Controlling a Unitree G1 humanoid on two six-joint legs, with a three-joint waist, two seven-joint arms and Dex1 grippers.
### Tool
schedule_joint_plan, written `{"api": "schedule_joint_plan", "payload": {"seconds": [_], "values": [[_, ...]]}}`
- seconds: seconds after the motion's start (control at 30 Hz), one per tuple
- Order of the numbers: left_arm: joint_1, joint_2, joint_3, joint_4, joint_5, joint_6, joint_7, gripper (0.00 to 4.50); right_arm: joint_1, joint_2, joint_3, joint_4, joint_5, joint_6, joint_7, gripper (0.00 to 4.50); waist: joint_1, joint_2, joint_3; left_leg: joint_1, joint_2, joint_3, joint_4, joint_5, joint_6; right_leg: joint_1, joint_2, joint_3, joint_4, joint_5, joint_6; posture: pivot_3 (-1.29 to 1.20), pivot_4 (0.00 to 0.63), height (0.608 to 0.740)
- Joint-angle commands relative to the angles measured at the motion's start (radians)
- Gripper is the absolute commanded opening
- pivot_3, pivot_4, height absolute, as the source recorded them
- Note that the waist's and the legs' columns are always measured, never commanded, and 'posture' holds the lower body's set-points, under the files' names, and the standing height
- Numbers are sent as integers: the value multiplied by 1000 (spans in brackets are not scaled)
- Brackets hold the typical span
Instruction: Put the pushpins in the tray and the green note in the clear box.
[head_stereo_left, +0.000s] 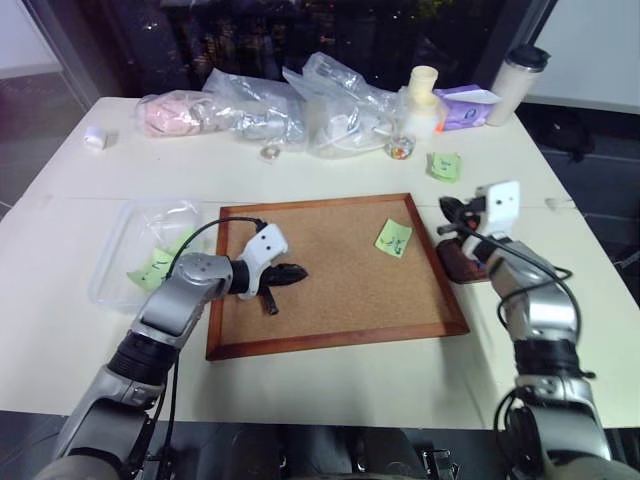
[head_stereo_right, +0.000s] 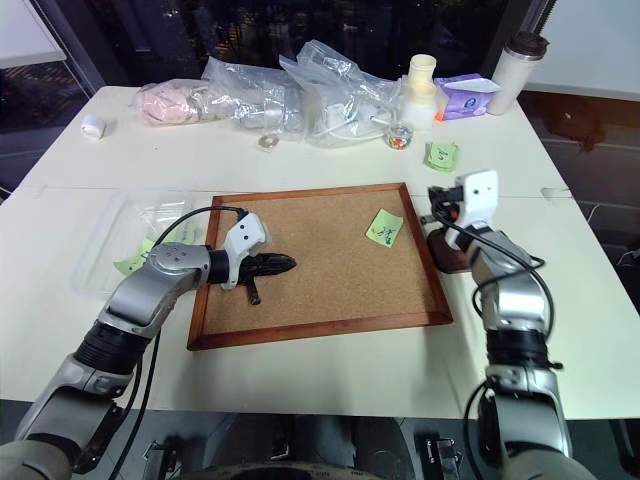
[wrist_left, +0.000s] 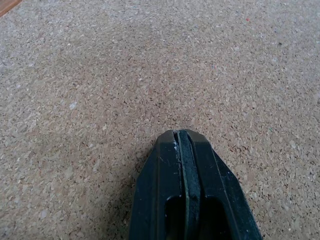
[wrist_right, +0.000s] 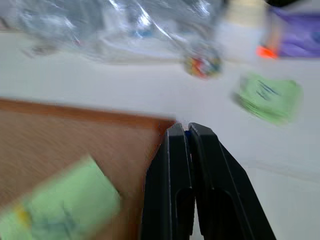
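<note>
The tray (head_stereo_left: 462, 262) is far to the left of the right pincer (wrist_right: 182, 131), pressed together on something tiny and blue; the left pincer (wrist_left: 181, 136) is pressed together above the cork board (head_stereo_left: 340, 275)

The bench (head_stereo_left: 330, 400) is viewed from the head, forward and downward, by both eye views, which share the cork board (head_stereo_left: 340, 270). That board is seen very closely from the left wrist and obliquely from the right wrist.
</note>
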Motion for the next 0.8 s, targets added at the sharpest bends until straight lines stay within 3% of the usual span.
{"api": "schedule_joint_plan", "payload": {"seconds": [0.03, 0.43, 0.53, 0.77, 0.8], "values": [[15, 25, -43, 40, 51, -6, -18, 0, 75, -20, -47, -112, 21, 48, -17, 86, -3, 1, 0, 0, 0, 0, 0, 0, 0, 0, 0, 0, 0, 0, 0, 0, 150, 737], [-5, 38, -37, 71, 64, -38, -39, 0, 224, -6, -80, -250, 43, 133, -45, 86, -2, 2, -1, 2, 0, 0, 0, 0, 0, 1, 1, 1, 1, 0, 0, 0, 150, 737], [-6, 36, -38, 72, 64, -39, -41, 0, 228, -6, -79, -249, 43, 136, -48, 930, -2, 2, -1, 2, 0, 0, 0, 0, 0, 1, 1, 1, 1, 0, 0, 0, 150, 737], [-11, 34, -36, 84, 66, -43, -41, 0, 229, -16, -95, -265, 54, 140, -48, 4411, -2, 2, -1, 2, 0, 0, 0, 0, 0, 1, 1, 1, 1, 0, 0, 0, 150, 737], [-11, 34, -36, 84, 66, -43, -41, 0, 230, -18, -97, -268, 57, 142, -48, 4467, -2, 2, -1, 2, 0, 0, 0, 0, 0, 1, 1, 1, 1, 0, 0, 0, 150, 737]]}}
